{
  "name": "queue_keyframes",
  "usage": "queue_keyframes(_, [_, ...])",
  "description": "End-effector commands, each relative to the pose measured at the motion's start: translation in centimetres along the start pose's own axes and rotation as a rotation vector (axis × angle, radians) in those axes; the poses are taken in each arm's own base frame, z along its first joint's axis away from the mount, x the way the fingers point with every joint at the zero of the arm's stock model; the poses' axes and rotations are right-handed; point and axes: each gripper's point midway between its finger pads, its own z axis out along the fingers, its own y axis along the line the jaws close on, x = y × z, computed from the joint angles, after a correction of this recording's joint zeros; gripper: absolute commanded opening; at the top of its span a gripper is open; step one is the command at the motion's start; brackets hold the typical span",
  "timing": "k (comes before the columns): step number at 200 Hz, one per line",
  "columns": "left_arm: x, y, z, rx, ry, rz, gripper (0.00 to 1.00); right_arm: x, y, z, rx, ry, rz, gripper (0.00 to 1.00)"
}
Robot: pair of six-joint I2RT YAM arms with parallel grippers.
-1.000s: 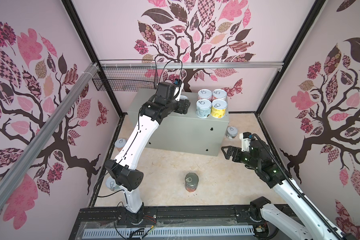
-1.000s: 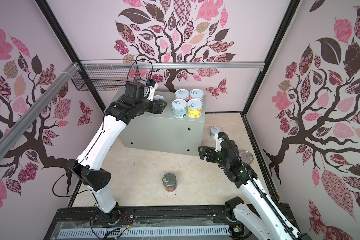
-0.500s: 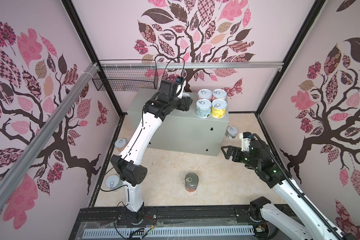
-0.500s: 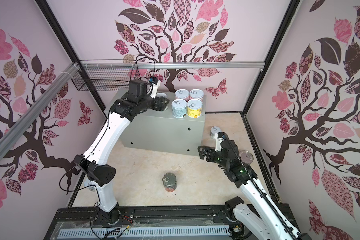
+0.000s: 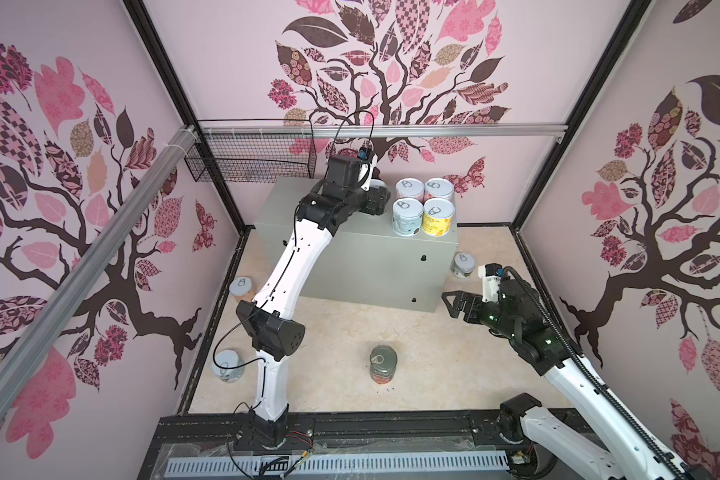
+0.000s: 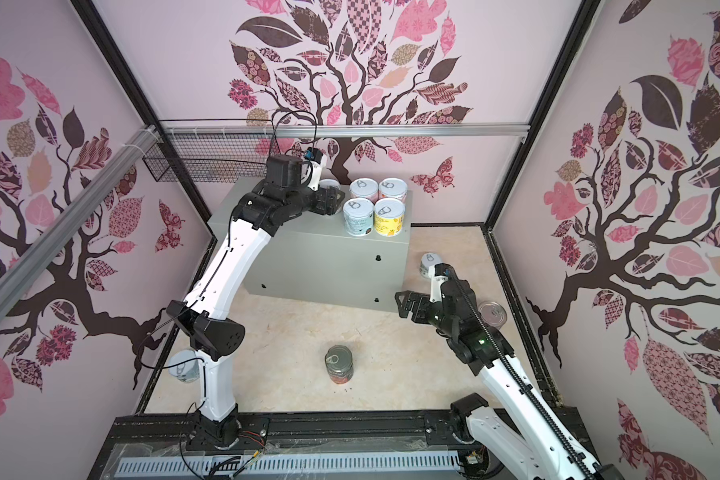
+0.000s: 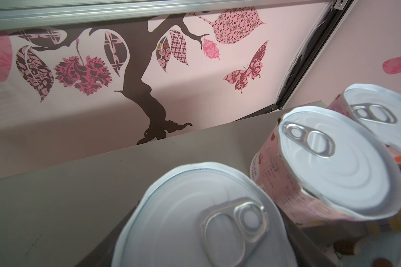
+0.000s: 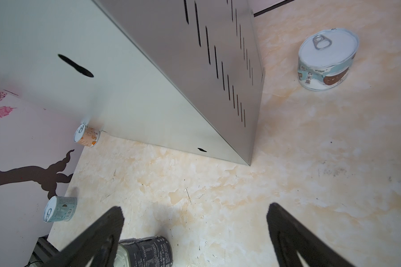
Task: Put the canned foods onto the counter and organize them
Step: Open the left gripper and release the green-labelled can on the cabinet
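In both top views, four upright cans point(image 5: 424, 205) stood grouped on the grey counter point(image 5: 350, 253) beside the left gripper point(image 5: 376, 199), which gripped a white-lidded can point(image 7: 195, 222). The right gripper point(image 8: 195, 233) was spread wide and empty above the floor.

**Where my cameras sit**

My two top views look steeply down from high at the front and share the whole cell, counter point(image 5: 362, 253) included. My left wrist camera sits close over cans point(image 7: 329, 161) on the counter top, facing the back wall. My right wrist camera looks down at the floor point(image 8: 287, 173) beside the counter's corner.
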Motion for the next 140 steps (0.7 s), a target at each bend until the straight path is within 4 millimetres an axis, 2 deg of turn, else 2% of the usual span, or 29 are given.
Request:
queue_keyframes(1, [-0.7,-0.4,0.2,0.028,-0.021,-0.038,0.62,0.4,0.0,0.1,-0.005,0.007,-0.010,1.00])
queue_keyframes(24, [-0.7,-0.5,0.2,0.039,-0.023,-0.049,0.65,0.4,0.1,0.0,-0.009,0.005,-0.010,1.00])
queue_keyframes(74, [-0.7,0.0,-0.1,0.006,-0.018,-0.045,0.79,0.4,0.3,-0.3,-0.021,0.000,-0.013,1.00])
queue_keyframes(140, [-2.0,0.3,-1.4,-0.016,-0.060,-0.068,0.89,0.2,0.6,-0.8,-0.033,-0.011,-0.014,1.00])
